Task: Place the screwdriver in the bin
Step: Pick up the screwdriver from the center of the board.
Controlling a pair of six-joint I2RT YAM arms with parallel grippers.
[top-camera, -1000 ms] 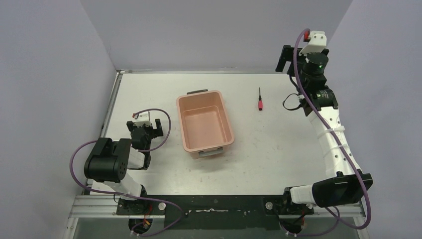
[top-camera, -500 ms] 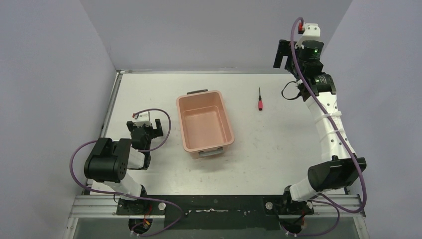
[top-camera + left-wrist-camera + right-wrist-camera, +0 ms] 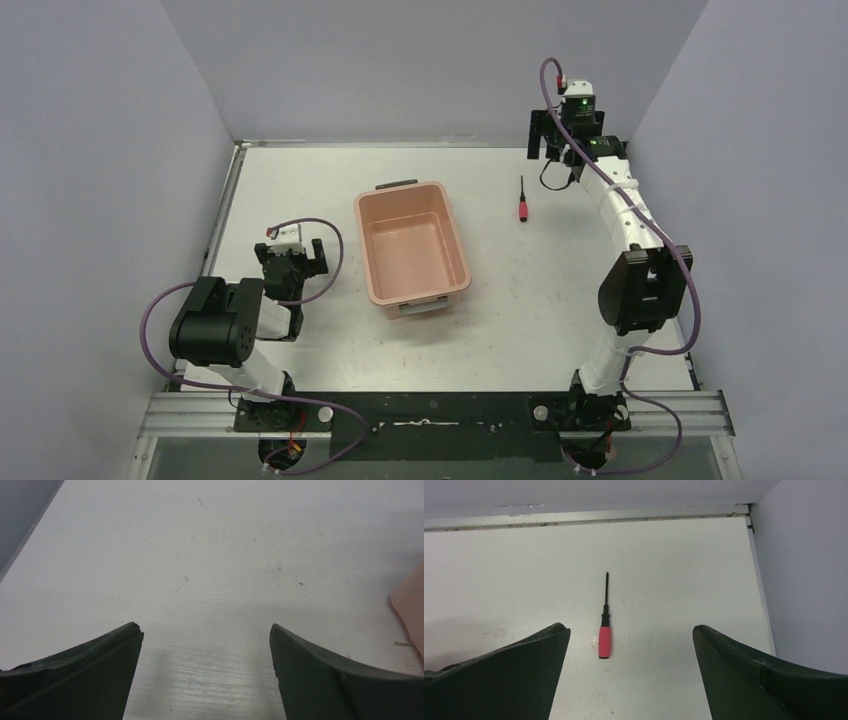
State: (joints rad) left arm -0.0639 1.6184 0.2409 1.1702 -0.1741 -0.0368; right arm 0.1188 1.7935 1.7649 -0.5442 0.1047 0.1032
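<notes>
I count one screwdriver (image 3: pixel 604 625), flat on the table (image 3: pixel 540 300) and well right of the one bin (image 3: pixel 415 250) (red handle toward the bases). Two grippers: right gripper (image 3: pixel 629 630) hangs near it, fingers spread wide; left gripper (image 3: pixel 205 627) is likewise spread, beside the bin.

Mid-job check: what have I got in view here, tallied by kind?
Screwdriver: 1
Bin: 1
Pincers: 2 (left pincer, right pincer)
Total: 4
</notes>
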